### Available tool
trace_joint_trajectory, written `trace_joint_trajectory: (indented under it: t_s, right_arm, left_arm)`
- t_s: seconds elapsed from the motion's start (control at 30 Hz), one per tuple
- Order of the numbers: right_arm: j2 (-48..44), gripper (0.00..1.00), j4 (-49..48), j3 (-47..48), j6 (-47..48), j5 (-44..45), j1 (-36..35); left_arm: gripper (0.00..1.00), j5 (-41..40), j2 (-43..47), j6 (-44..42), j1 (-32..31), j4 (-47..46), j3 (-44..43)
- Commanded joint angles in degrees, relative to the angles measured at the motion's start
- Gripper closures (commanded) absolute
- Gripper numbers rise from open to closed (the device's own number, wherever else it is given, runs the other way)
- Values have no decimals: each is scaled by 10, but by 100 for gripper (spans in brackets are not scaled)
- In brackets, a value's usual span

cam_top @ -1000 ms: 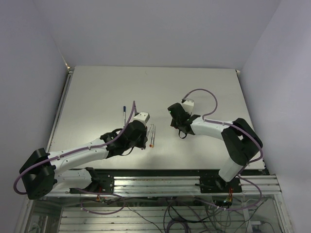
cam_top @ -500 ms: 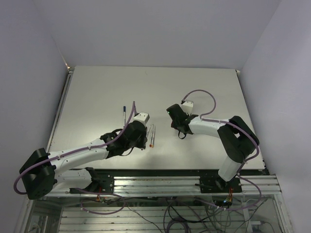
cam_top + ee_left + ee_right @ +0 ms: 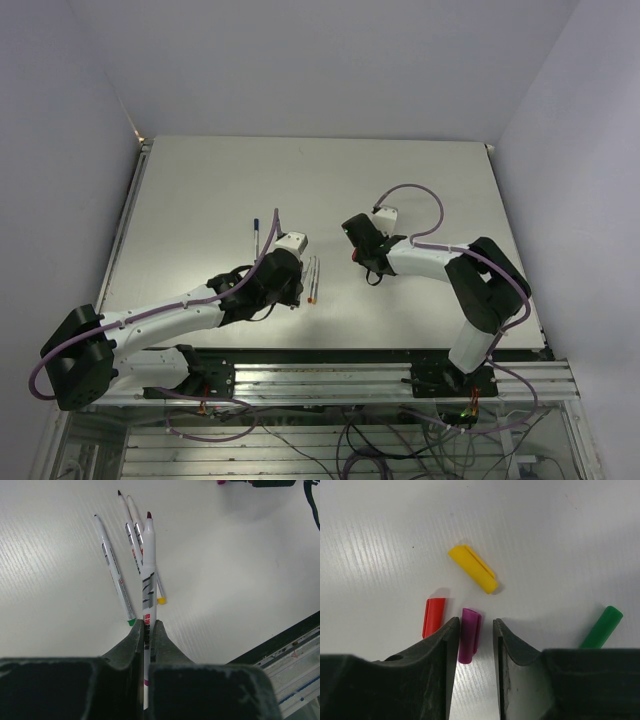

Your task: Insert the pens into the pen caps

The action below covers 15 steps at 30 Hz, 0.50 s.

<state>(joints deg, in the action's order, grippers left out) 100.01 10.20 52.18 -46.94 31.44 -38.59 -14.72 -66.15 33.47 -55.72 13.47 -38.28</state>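
My left gripper (image 3: 147,626) is shut on a grey-white pen (image 3: 148,575) whose dark tip points away, held above the table. Three more pens lie under it: one with a green end (image 3: 114,570), two side by side (image 3: 134,535). In the top view the left gripper (image 3: 290,290) sits beside these pens (image 3: 313,278). My right gripper (image 3: 476,625) is low over the caps and open. The purple cap (image 3: 469,635) lies between its jaws against the left finger, with a gap to the right finger. Red cap (image 3: 434,616), yellow cap (image 3: 473,568) and green cap (image 3: 601,628) lie around it.
A further pen with a blue end (image 3: 256,236) lies alone, left of the left gripper. The table's near edge and metal rail (image 3: 295,640) run close to the held pen. The right gripper (image 3: 357,250) is right of the loose pens.
The right gripper has shifted slightly left and away, and its jaws have narrowed around the purple cap. The left arm and its pen have not moved.
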Motion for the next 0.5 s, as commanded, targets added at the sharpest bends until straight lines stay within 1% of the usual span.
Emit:
trace_joint_trajectory:
  t_s: [0.0,0.2,0.27,0.3,0.37,0.47]
  right_arm:
    - [15,69,24,-3,-9,-14,2]
    - [9,72,33,-19,-23,-36,0]
    - [8,75,33,-28,-27,-41,0]
    - [8,80,31,-32,-28,-43,0]
    - [9,100,32,-35,-31,-43,0]
    - [14,100,42,-32,-33,-42,0]
  left_arm:
    - [93,7,1,5,-4,-18,-2]
    - [93,3,3,5,-4,-16,-4]
    - [93,3,3,5,-4,-15,-4]
    - [93,2,3,5,-4,-15,-4]
    - [93,3,2,5,-4,-15,-4]
    - [93,4,1,7,-4,-16,-4]
